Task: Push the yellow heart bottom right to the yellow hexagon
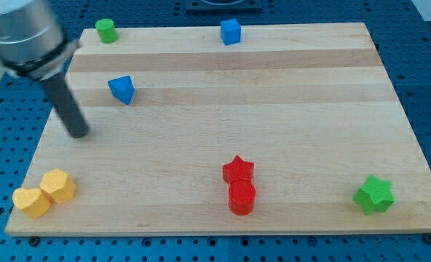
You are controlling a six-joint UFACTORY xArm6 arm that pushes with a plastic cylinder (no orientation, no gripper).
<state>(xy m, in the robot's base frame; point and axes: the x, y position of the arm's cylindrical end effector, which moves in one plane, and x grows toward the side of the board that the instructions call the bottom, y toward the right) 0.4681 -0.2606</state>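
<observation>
Bare board lies between my tip (pixel 79 133) near the left edge and the touching yellow hexagon (pixel 59 185) and yellow heart (pixel 32 202) at the bottom-left corner; the blue block (pixel 121 89) stands just right of the tip.

Yellow blocks: two, heart (pixel 31 202) at 8 o'clock of the hexagon (pixel 59 185).
Red blocks: two, star (pixel 238 169) at 12 o'clock of the cylinder (pixel 242 197).
Blue blocks: two, cube (pixel 230 31) and wedge-like block (pixel 121 89).
Green blocks: two, cylinder (pixel 106 30) and star (pixel 373 194).
Boards: one (pixel 288 109).
Total blocks: eight.
</observation>
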